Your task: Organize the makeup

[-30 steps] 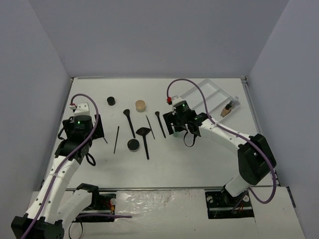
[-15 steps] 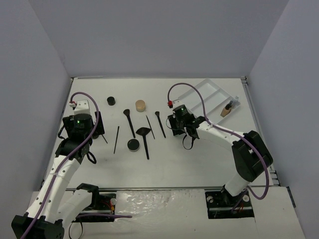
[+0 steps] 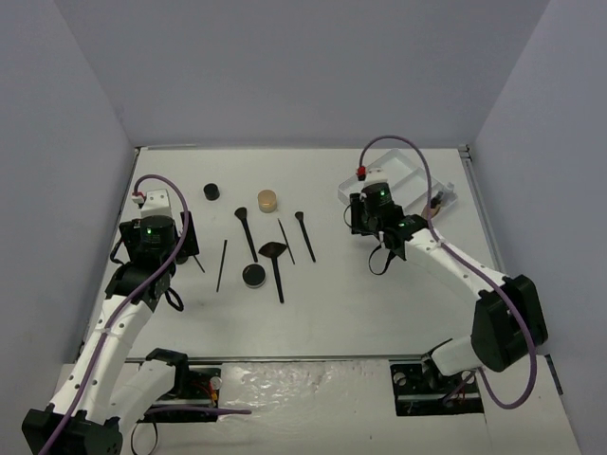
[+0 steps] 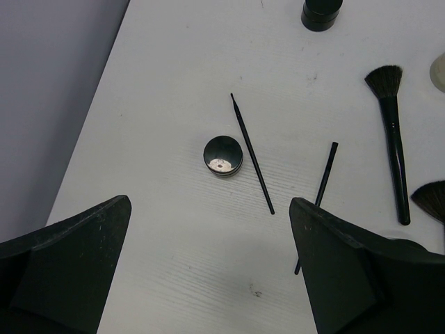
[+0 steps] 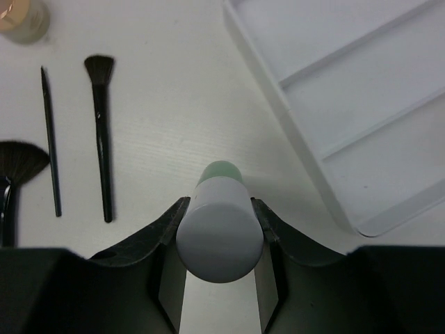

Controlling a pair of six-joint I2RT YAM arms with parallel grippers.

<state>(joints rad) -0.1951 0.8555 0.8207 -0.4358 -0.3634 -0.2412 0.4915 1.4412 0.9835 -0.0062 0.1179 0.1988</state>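
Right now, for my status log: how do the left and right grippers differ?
The left gripper is open and empty; the right gripper is shut on a green bottle with a pale cap. The left gripper hangs over a black round pot and thin pencils; the right gripper sits beside the white tray. Both have black fingers and are above the table.

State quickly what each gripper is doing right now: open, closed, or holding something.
Left gripper: open, holding nothing.
Right gripper: closed on the green bottle.
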